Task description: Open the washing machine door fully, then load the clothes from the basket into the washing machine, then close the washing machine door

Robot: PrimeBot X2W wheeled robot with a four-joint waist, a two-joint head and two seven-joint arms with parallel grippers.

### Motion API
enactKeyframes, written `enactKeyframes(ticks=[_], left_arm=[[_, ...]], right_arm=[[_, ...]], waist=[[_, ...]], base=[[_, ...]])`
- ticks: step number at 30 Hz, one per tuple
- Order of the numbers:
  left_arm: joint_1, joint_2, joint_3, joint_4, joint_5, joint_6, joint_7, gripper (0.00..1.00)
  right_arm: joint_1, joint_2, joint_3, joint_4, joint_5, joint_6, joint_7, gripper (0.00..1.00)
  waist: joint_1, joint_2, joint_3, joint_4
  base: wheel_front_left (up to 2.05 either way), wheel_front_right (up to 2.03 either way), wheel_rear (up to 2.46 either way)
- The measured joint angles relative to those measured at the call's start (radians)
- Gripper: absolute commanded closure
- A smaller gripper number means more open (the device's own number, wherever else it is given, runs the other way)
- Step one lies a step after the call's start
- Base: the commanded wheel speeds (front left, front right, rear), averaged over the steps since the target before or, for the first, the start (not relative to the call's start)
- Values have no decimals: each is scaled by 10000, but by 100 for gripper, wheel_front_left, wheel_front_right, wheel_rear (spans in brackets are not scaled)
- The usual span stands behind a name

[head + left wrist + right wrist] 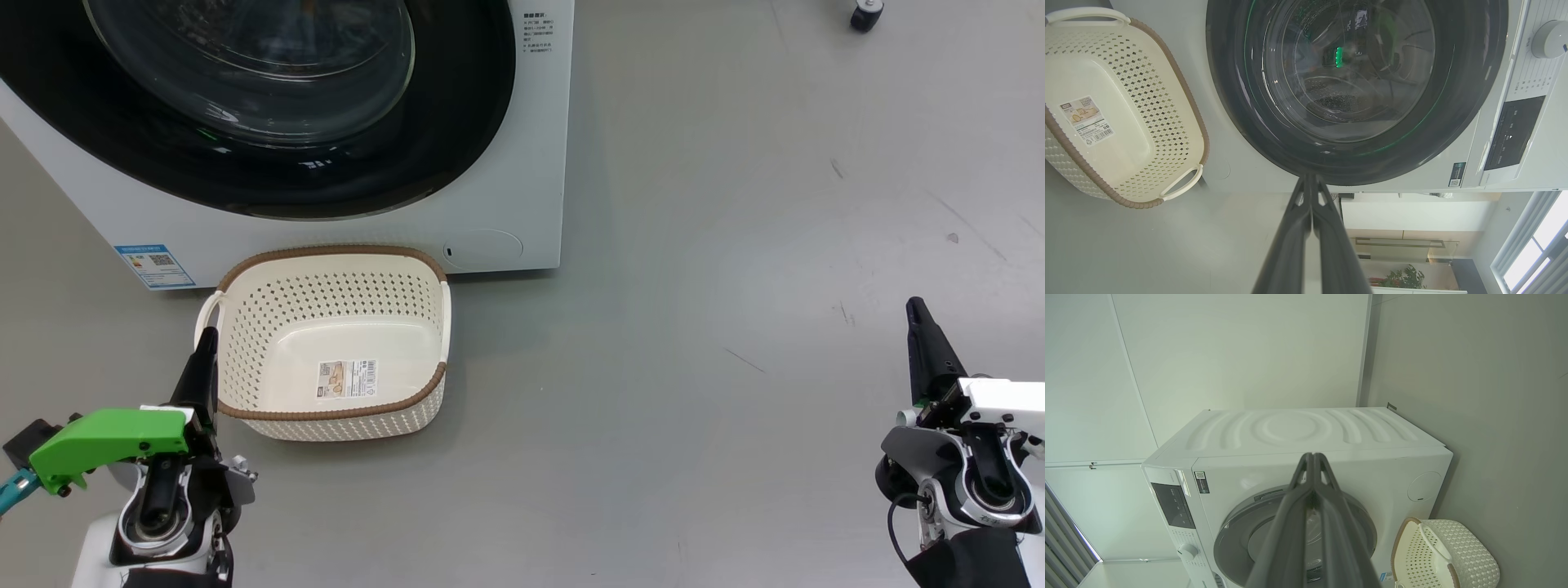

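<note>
One big white front-loading washing machine takes up the upper left of the head view. Its large round washing machine door, with a glossy black rim around a bulging clear glass bowl, lies flush against the front. Through the glass the left wrist view gives reflections and a patch of perforated drum, but I cannot tell whether the clothes lie inside.

The cream-white perforated plastic basket with a brown woven-look rim stands on the grey floor, just in front of the machine below the door. Its floor shows a small printed label. With the door shut and the basket's floor bare, I judge the task to be at or near its end.

The left gripper hangs just beside the basket's left handle, jaws pressed together on nothing. The right gripper is well apart at the far right, jaws likewise closed and holding nothing.

The risks are these:
- **Basket:** it looks light, so a sideways or forward move of the left arm could catch the handle and drag or tip it.
- **Latch:** a flush door is no proof that the latch has caught. It could spring ajar if it was only pushed to.
- **Seal:** cloth pinched at the seal would stop the door closing properly, and the pictures cannot rule that out.
</note>
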Motion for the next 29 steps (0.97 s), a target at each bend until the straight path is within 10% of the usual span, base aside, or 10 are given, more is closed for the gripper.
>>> enactKeyframes(ticks=[29], left_arm=[[0,-2,0,0,0,0,0,100]], right_arm=[[0,0,-2,-2,0,2,2,100]], waist=[[0,0,0,0]], base=[[0,0,0]])
